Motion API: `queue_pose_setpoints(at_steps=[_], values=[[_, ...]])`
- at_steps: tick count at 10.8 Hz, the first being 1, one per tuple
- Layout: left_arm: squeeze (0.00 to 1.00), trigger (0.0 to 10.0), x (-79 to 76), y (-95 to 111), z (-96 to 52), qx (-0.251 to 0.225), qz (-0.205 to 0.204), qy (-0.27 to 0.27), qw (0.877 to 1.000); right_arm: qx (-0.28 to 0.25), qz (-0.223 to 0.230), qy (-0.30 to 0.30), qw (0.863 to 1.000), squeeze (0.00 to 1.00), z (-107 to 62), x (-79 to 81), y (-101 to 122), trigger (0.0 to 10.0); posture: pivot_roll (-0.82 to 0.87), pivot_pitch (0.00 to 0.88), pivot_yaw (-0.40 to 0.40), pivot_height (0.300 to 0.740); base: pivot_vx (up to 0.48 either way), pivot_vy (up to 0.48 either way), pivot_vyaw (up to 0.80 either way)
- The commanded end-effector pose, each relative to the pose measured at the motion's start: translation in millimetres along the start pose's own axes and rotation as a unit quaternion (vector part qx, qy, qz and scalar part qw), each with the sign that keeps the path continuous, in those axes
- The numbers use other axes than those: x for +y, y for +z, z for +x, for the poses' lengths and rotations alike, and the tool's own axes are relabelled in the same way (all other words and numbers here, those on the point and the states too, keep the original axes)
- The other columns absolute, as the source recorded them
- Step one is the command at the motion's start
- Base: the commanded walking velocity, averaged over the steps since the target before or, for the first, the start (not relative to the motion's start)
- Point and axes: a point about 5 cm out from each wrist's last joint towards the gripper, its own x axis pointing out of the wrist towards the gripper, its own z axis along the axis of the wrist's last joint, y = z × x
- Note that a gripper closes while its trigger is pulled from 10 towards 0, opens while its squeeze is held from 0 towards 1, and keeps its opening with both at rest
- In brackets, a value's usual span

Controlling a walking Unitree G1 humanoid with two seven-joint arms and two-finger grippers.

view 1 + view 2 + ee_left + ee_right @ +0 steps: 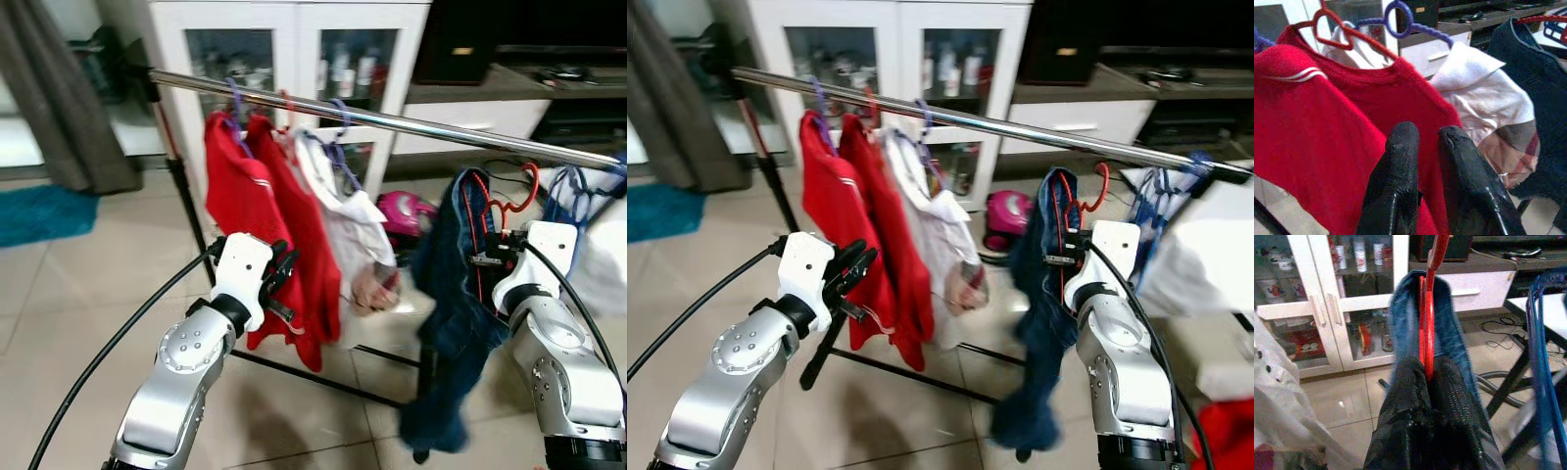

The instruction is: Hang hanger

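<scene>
- Red hanger (509, 201): carries a dark blue garment (456, 304). It is held below the rail with its hook uppermost and not yet over the bar.
- Right hand (1427, 377): the two black fingers are pressed together on the hanger's red neck, with blue cloth bunched on either side of the grip, as the right wrist view shows.
- Metal rail (392, 122): runs slanting across the scene, just above and behind the hook. The stretch above the hook looks bare, so this is judged to be the landing place.
- Garments already hung: two red shirts (265, 225) and a white shirt (348, 211) on purple hangers (1400, 19) and a second red one, well apart from the held hanger.
- Left hand (1422, 147): raised just before the red shirts. Its fingers stand slightly apart and pinch nothing.
- Surroundings: a white glass-door cabinet (294, 39) stands behind the rack, a pink object (407, 211) lies on the tiled floor (88, 274), and a blue wire frame (578, 191) sits at the rail's far end.
- Risk, hook: its opening must face the rail. If the wrist turns, the hook may strike the bar from below and miss.
- Risk, load: the heavy cloth hangs low and may swing, twisting the hanger in the narrow pinch or sliding off it.
- Risk, release: opening the fingers before the hook seats would likely drop everything to the floor.
</scene>
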Motion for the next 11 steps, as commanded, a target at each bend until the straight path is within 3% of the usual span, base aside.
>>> queue_pose_setpoints(at_steps=[1, 4, 6, 10, 11], values=[[0.0, 10.0, -2.0, 4.0, -1.5, -0.005, 0.001, -0.006, 1.0, -0.02, -0.003, 0.006, 1.0, 0.0, 0.0, 3.1, 10.9, 10.0, 0.04, 0.008, -0.046, 0.74, 0.247, 0.0, 0.0], [0.0, 10.0, -1.9, 4.2, -3.1, -0.005, -0.001, -0.007, 1.0, -0.012, 0.006, 0.01, 1.0, 0.0, -0.7, 6.2, 7.1, 10.0, 0.04, 0.004, -0.048, 0.74, 0.251, 0.0, 0.0], [0.0, 10.0, -2.1, 4.3, -3.2, -0.006, -0.002, -0.011, 1.0, -0.003, 0.003, 0.008, 1.0, 0.0, -1.8, 6.1, 4.0, 10.0, 0.04, 0.0, -0.041, 0.74, 0.272, 0.0, -0.73], [0.0, 10.0, -1.2, 6.0, -2.2, -0.009, -0.003, -0.014, 1.0, -0.005, 0.006, 0.024, 1.0, 0.0, -3.8, 9.8, 3.6, 10.0, 0.04, 0.0, -0.038, 0.74, 0.313, 0.0, 0.0], [0.0, 10.0, -1.3, 6.2, -2.5, -0.009, -0.003, -0.014, 1.0, 0.002, -0.018, 0.033, 0.999, 0.0, -3.5, 12.3, 2.8, 10.0, 0.04, 0.002, -0.039, 0.74, 0.315, 0.0, 0.0]])
